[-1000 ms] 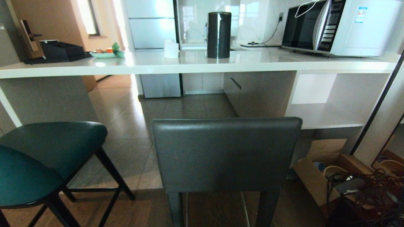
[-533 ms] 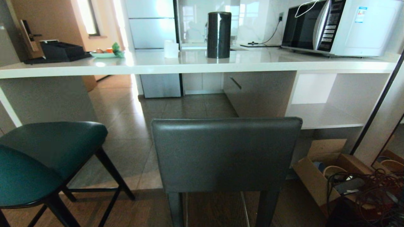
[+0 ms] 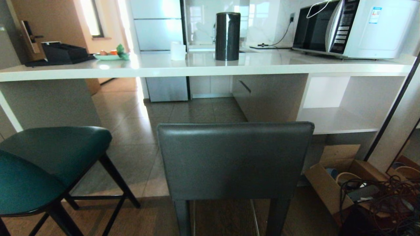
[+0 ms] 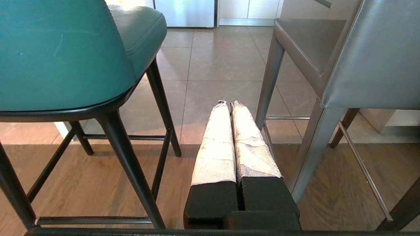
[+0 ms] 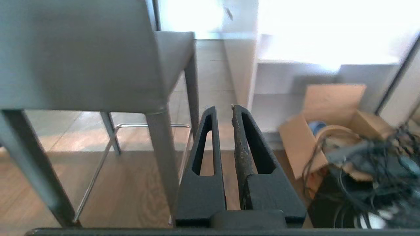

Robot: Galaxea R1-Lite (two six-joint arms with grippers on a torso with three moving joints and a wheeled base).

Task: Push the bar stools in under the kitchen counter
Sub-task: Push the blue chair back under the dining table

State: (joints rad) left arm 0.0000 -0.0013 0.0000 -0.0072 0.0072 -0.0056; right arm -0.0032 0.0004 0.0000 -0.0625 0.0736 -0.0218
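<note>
Grey stool [image 3: 234,160]: stood squarely ahead of the robot, backrest turned toward it, seat facing the kitchen counter [image 3: 203,67]; not yet tucked under.
Teal stool [image 3: 42,167]: placed to the left of the grey one, also short of the counter edge.
Push direction: judged to run straight forward, from the backrests toward the open gap beneath the slab.
Left gripper [image 4: 229,106]: held low between the two stools, fingers pressed together, nothing gripped or touched.
Right gripper [image 5: 223,109]: seen just right of the grey stool's rear leg, fingers nearly together with a thin gap, nothing held.
Nearer arm: either arm is judged close to the grey backrest; the left is better placed for the teal stool.
Clutter: a cardboard box [image 3: 331,178] with cables is seen at the right, beside the shelves.
</note>
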